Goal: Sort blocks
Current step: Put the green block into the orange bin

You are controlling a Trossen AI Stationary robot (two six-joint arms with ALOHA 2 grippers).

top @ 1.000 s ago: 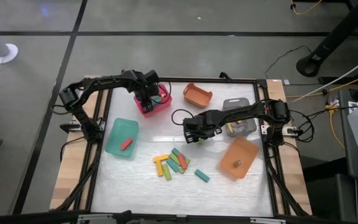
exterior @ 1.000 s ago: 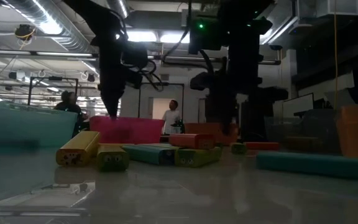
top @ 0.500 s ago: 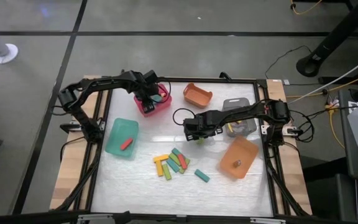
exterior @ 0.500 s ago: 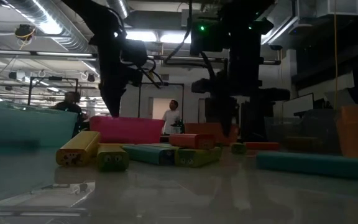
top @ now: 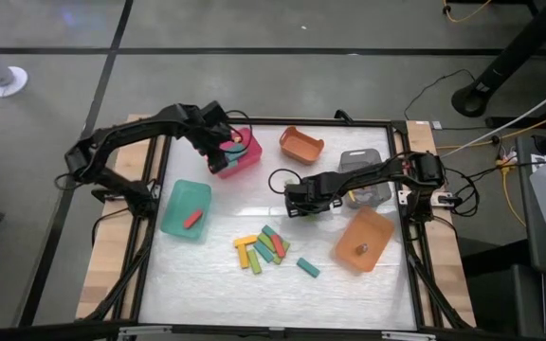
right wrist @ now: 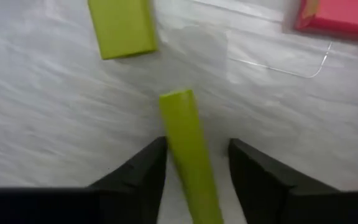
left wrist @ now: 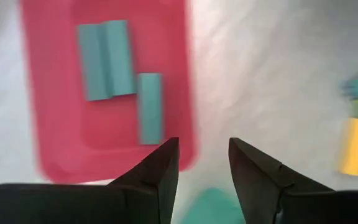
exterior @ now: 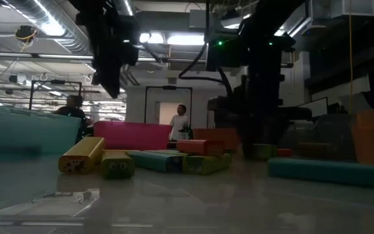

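between right pincer [right wrist: 191,163] fingers, green block [right wrist: 188,149]

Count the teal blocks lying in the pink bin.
3. In the pink bin, one teal block lies beside a second teal block; a third teal block lies next to them. The left end effector covers part of the bin's edge, so one may be hidden.

This looks like a robotics lab or industrial workshop: exposed ceiling ducts [exterior: 57,29] and strip lights [exterior: 174,39] run overhead, cables [top: 500,152] trail across a grey concrete floor [top: 282,24], and two people [exterior: 180,122], probably staff, stand beyond the desk [top: 207,294].
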